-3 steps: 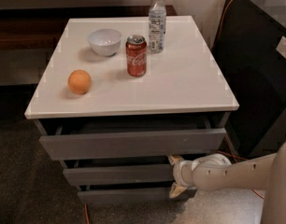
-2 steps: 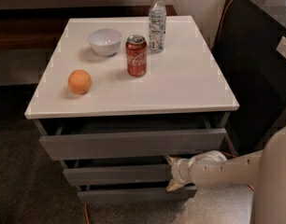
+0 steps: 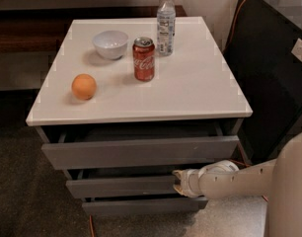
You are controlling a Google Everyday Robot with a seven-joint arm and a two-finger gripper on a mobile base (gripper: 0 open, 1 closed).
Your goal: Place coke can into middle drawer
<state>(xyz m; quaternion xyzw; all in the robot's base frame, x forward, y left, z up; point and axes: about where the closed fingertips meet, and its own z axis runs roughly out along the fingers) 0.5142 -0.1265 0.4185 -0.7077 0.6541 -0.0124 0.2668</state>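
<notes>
Camera view: white-topped cabinet (image 3: 190, 98) w/ three dark grey drawers, seen from the front and above. Coke can (image 3: 143, 59) stands upright on the top, mid-far area, not held by anything. White bowl (image 3: 110, 43) just to its left and a bit farther back. Clear water bottle (image 3: 166, 22) upright just to the can's right and farther back. Orange (image 3: 84, 86) sits apart, nearer and to the left.

Top drawer (image 3: 140, 152) is pulled out a bit, dark gap under the tabletop. Middle drawer (image 3: 121, 187) is below it, front also looks slightly out; inside hidden. Bottom drawer (image 3: 141, 207) is under that.

Gripper (image 3: 177, 181) is low on the right, at the right end of the middle drawer's front, touching or v. close to it; it's closing, still slightly open. White arm (image 3: 240, 179) comes in from the right edge, roughly level. The gripper is well apart from the can. Dark unit (image 3: 274, 73) stands to the right of the cabinet w/ an orange cable (image 3: 235, 19) running down beside it.
</notes>
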